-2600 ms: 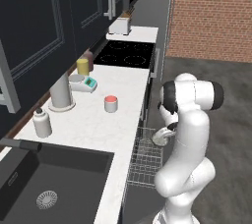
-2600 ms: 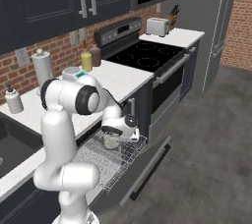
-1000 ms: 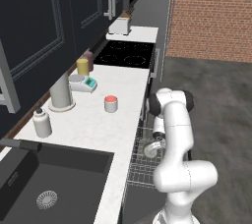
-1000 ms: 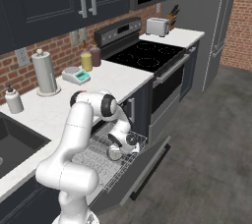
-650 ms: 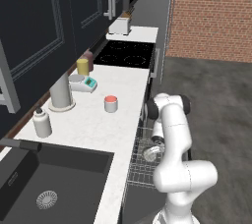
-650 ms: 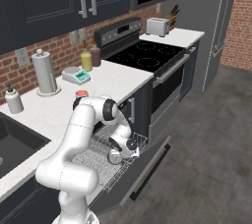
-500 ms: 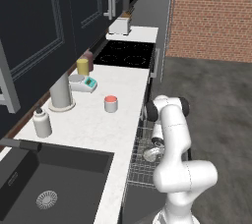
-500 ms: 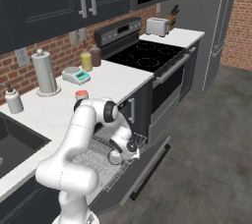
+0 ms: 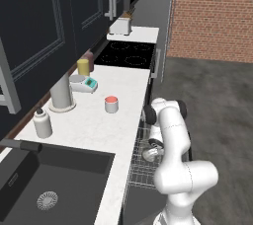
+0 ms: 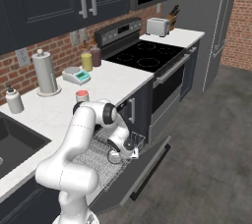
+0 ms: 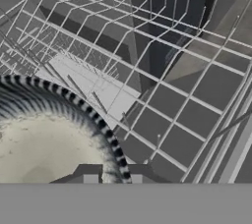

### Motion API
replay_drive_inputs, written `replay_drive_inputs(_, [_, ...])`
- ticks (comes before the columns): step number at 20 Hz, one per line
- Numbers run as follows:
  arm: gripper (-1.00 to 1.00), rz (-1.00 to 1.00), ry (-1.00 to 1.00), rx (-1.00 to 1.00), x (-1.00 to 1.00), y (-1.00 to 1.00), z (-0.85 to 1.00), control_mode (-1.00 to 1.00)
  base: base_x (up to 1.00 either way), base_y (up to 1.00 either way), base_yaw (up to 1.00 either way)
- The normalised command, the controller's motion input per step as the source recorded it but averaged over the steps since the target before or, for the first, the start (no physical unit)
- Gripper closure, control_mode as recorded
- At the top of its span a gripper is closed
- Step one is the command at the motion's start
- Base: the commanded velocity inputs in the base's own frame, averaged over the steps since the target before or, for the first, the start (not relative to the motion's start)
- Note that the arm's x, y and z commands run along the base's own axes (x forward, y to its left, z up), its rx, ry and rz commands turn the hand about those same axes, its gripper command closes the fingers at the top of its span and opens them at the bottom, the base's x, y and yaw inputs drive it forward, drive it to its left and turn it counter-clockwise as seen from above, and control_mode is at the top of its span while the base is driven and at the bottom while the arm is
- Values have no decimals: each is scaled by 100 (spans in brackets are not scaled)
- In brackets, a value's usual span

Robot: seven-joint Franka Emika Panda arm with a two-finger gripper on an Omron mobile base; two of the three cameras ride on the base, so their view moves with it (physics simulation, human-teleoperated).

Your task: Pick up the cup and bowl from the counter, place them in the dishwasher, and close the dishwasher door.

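The arm reaches down off the edge of the counter (image 9: 89, 120) into the dishwasher (image 10: 106, 161), whose silver wire rack (image 10: 93, 156) is pulled out over the lowered dishwasher door (image 10: 142, 171). The gripper (image 10: 129, 148) sits low at the outer end of the rack, and in the hand view its two finger tips (image 11: 90, 176) stand close together across the rim of the bowl (image 11: 54, 139), one just inside and one just outside (the rim is dark and ribbed, the inside pale), so the claw is pinched on that rim. The bowl (image 10: 115, 156) rests down in the rack beside the hand in the right base view, and in the left base view it shows as a small round shape (image 9: 149, 154) on the wires just below the wrist. In the hand view the bare wire grid (image 11: 182, 95) spreads away beyond the bowl. The cup (image 9: 111, 104) stands upright on the counter, near its front edge and well apart from the rack, with its salmon-red top facing up; the right base view has it (image 10: 82, 96) just behind the arm's shoulder. Farther back on the counter stand a kitchen scale (image 9: 83, 83), a yellow jar (image 9: 83, 66), a paper towel roll (image 9: 61, 92) and a white capped bottle (image 9: 42, 123), with the black sink (image 9: 44, 189) nearest the cameras and the cooktop (image 9: 127, 55) beyond.
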Motion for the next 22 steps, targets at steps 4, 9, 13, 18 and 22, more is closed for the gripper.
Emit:
replay_drive_inputs(4, [-100,-1,7,2,-11,-63,-1,-100,0,0,0])
replay_drive_inputs(9, [-100,-1,7,4,-22,-59,3,-100,0,0,0])
replay_drive_inputs(13, [-100,0,-8,0,-16,0,52,-100,0,0,0])
replay_drive_inputs(18, [-100,0,-16,-3,-25,3,83,-100,0,0,0])
replay_drive_inputs(22, [-100,0,-20,-1,-39,1,100,-100,0,0,0])
